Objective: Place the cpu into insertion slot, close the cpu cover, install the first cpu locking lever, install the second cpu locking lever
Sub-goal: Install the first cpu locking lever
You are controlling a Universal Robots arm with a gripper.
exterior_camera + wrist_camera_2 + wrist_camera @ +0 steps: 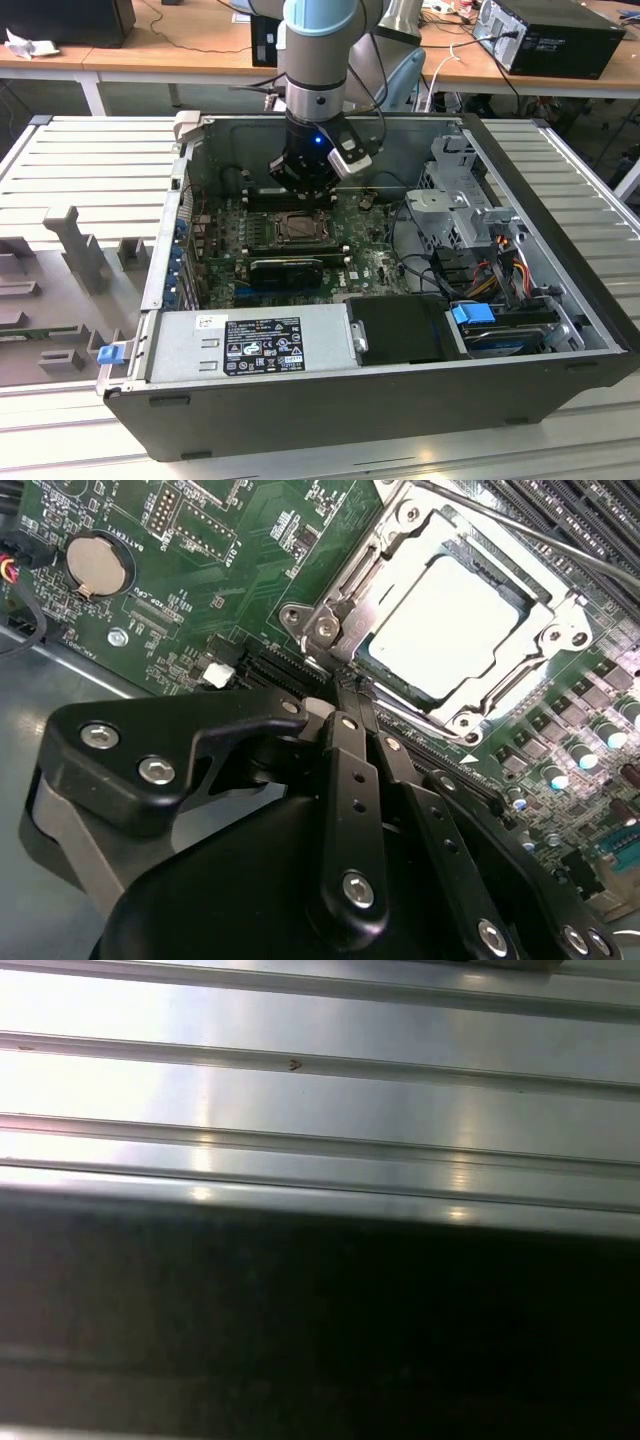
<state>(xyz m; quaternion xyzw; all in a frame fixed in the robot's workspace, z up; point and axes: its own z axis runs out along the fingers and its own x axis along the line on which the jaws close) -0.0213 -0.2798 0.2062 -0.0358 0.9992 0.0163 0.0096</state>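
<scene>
Gripper (352, 695) closed, fingers pressed together, empty, tips just short of the cpu cover (545, 615) rim. Just beyond the tips: cpu (450, 620) seated in the insertion slot (297, 229), cover down.

Even daylight across the exterior view, soft shadow inside the computer case (560, 380), hard glare whiting out the cpu (450, 630) in the second wrist view, first wrist view bright streaks on ribbed metal (320, 1090) above, black lower half
</scene>
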